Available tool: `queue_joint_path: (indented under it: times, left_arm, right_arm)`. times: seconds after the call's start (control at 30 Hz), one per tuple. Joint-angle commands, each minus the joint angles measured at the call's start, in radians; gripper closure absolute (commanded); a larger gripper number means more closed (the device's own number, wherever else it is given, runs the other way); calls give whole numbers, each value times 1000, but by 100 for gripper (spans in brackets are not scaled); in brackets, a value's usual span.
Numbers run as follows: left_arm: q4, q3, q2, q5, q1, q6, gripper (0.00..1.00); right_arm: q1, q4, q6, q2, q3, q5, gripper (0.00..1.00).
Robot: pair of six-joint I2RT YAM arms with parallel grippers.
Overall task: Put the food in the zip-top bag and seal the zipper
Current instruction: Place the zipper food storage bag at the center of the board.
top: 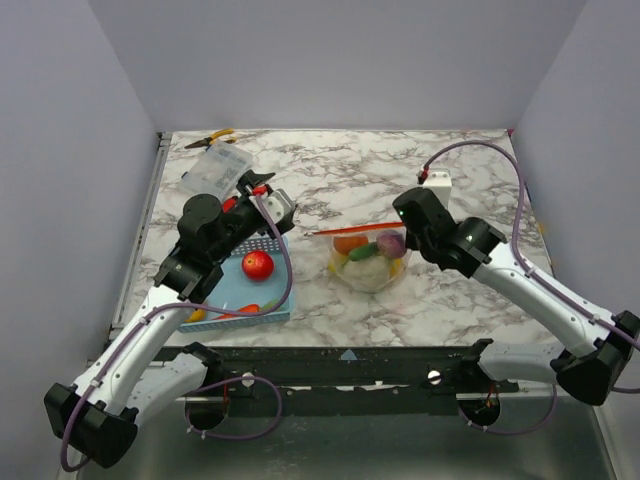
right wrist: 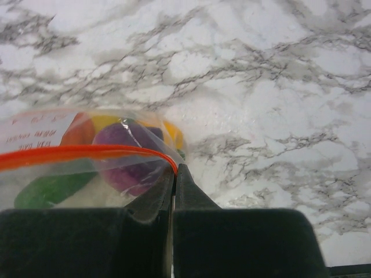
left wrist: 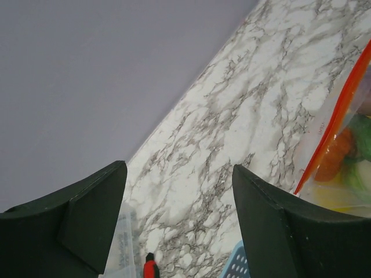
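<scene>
My wrist views are showing it: right fingers (right wrist: 243, 243) pinching the zipper (right wrist: 87, 153) at its end, left fingers (left wrist: 81, 220) gaping empty.

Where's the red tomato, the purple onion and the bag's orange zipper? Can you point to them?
red tomato (top: 258, 264), top view, middle of its round top
purple onion (right wrist: 130, 159), right wrist view, its rounded front
zipper (right wrist: 81, 152), right wrist view, middle of the orange strip

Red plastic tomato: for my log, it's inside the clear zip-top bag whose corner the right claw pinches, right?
No. Top external view shows the red plastic tomato in the blue mesh basket; the right claw pinches the clear zip-top bag at its corner.
</scene>
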Motion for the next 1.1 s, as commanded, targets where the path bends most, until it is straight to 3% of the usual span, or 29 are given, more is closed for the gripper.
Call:
queue_joint_path:
  times: [0.0,0.2,0.47,0.83,0.97,1.07]
  left_arm:
    - [80,-31,-44,-185,-71,49,24]
    - [142,-52,-62,-270,-118,23,24]
    - [128,-48,-57,-274,-177,29,22]
    - [112,-40,-55,-302,-217,40,22]
    - [109,-37,-55,-307,-224,35,22]
    - [110,-34,-60,-315,-229,26,18]
  right_arm:
    - [-140,104,-58,62,56,-56,100]
    - [-384,203,-104,187,84,-222,100]
    - [-604,329,-102,337,61,-375,100]
    - [-742,399,-127,529,108,-448,99]
    - [-743,369,-151,561,129,-423,89]
    - [-743,362,-163,522,126,-442,72]
